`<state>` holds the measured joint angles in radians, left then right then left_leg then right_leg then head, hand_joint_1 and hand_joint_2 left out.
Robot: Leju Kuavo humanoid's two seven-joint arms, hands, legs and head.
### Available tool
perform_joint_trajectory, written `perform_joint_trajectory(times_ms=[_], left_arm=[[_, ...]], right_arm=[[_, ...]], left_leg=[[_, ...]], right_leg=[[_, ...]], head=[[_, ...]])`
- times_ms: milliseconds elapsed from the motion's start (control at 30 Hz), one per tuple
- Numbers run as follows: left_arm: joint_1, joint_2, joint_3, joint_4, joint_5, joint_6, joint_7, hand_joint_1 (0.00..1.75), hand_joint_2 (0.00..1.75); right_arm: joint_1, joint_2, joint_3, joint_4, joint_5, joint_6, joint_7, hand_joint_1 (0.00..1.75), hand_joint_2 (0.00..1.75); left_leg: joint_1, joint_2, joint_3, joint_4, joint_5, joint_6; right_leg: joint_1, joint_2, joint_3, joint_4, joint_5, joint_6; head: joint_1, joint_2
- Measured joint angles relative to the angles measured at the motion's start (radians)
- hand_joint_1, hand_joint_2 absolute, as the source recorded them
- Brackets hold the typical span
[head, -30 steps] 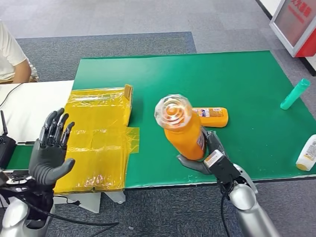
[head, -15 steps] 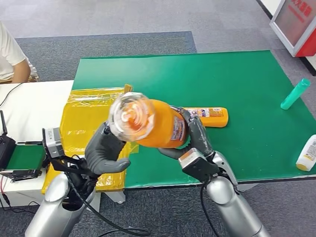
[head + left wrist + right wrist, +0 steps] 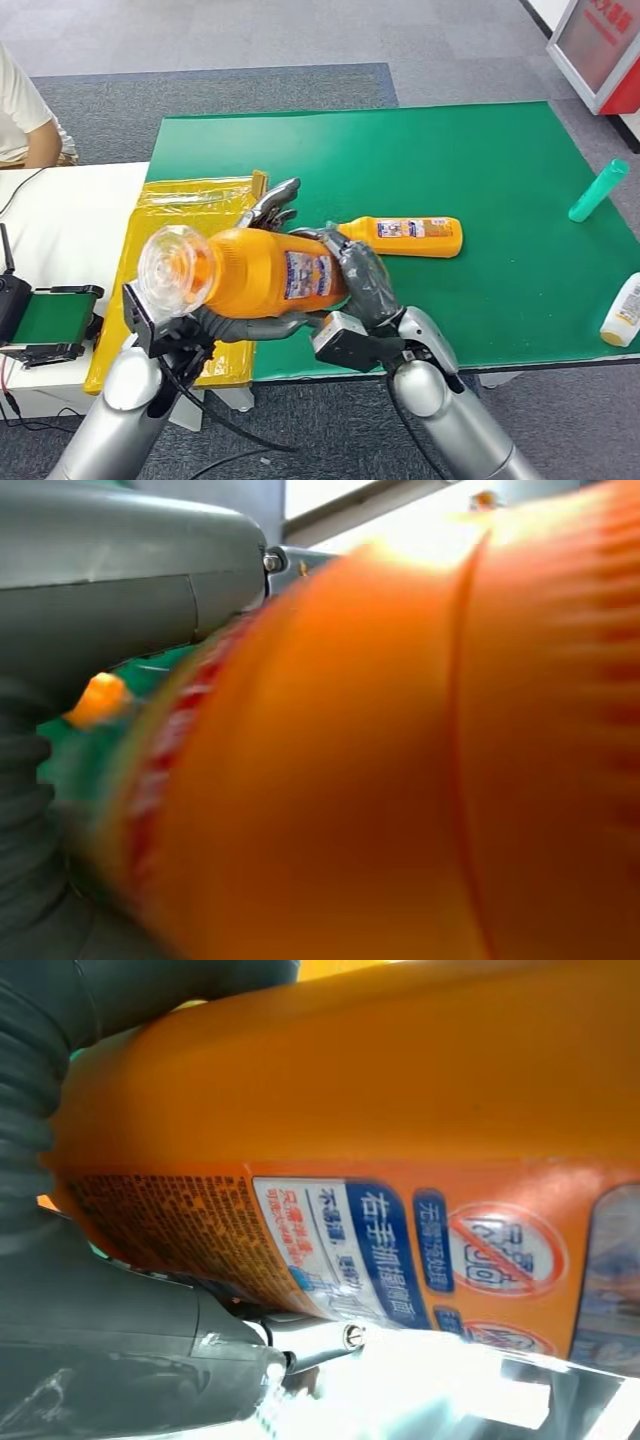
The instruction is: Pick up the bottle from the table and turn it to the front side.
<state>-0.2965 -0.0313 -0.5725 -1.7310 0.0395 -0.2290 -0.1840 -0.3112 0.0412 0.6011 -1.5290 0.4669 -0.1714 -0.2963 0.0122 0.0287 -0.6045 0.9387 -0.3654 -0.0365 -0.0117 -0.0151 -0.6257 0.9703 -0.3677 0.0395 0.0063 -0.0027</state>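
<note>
- The large orange bottle (image 3: 264, 272) is off the table, held lying on its side above the near edge of the green mat (image 3: 483, 180), its clear cap end pointing toward the robot's left and its other end buried in the right hand.
- The right hand (image 3: 362, 280) wraps the bottle's end nearest the mat's middle, dark fingers (image 3: 349, 262) curled over the top of the orange body; it is gripping the bottle.
- The left hand (image 3: 253, 300) cradles the bottle from underneath, thumb running along the underside and fingertips (image 3: 275, 198) rising behind the bottle on the mat's far side; it too holds the bottle.
- The bottle's printed label (image 3: 308, 274) faces up and toward the camera in the head view, between the two hands.
- In the right wrist view the label (image 3: 423, 1250) sits close to the lens, with blue and white text and red prohibition signs on the orange body.
- In the left wrist view the bottle (image 3: 423, 760) is a blurred orange mass pressed against the grey thumb (image 3: 128, 590).
- A smaller orange bottle (image 3: 407, 236) lies flat on the mat just beyond the right hand.
- A yellow plastic bag (image 3: 181, 215) lies at the mat's left end, under the held bottle's cap end.
- A teal tube (image 3: 598, 190) and a white bottle (image 3: 623, 312) lie near the mat's right edge.
</note>
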Motion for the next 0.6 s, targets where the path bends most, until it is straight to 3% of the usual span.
perform_joint_trajectory(times_ms=[367, 500, 600], left_arm=[[-0.009, -0.012, -0.008, -0.020, -0.070, 0.010, -0.007, 0.00, 1.75], [-0.009, -0.012, -0.012, -0.020, -0.057, -0.008, 0.002, 1.75, 1.75], [-0.009, -0.012, -0.014, -0.020, -0.039, -0.024, 0.008, 1.75, 1.75]], right_arm=[[-0.002, 0.000, 0.022, 0.009, 0.005, 0.014, 0.015, 1.75, 1.75], [-0.003, 0.000, 0.024, 0.018, 0.007, 0.016, 0.019, 1.75, 1.75], [-0.005, 0.000, 0.023, 0.024, 0.007, 0.016, 0.021, 1.75, 1.75]], left_leg=[[0.000, 0.000, 0.000, 0.000, 0.000, 0.000], [0.000, 0.000, 0.000, 0.000, 0.000, 0.000], [0.000, 0.000, 0.000, 0.000, 0.000, 0.000]], right_leg=[[0.000, 0.000, 0.000, 0.000, 0.000, 0.000], [0.000, 0.000, 0.000, 0.000, 0.000, 0.000], [0.000, 0.000, 0.000, 0.000, 0.000, 0.000]], head=[[0.000, 0.000], [0.000, 0.000], [0.000, 0.000]])
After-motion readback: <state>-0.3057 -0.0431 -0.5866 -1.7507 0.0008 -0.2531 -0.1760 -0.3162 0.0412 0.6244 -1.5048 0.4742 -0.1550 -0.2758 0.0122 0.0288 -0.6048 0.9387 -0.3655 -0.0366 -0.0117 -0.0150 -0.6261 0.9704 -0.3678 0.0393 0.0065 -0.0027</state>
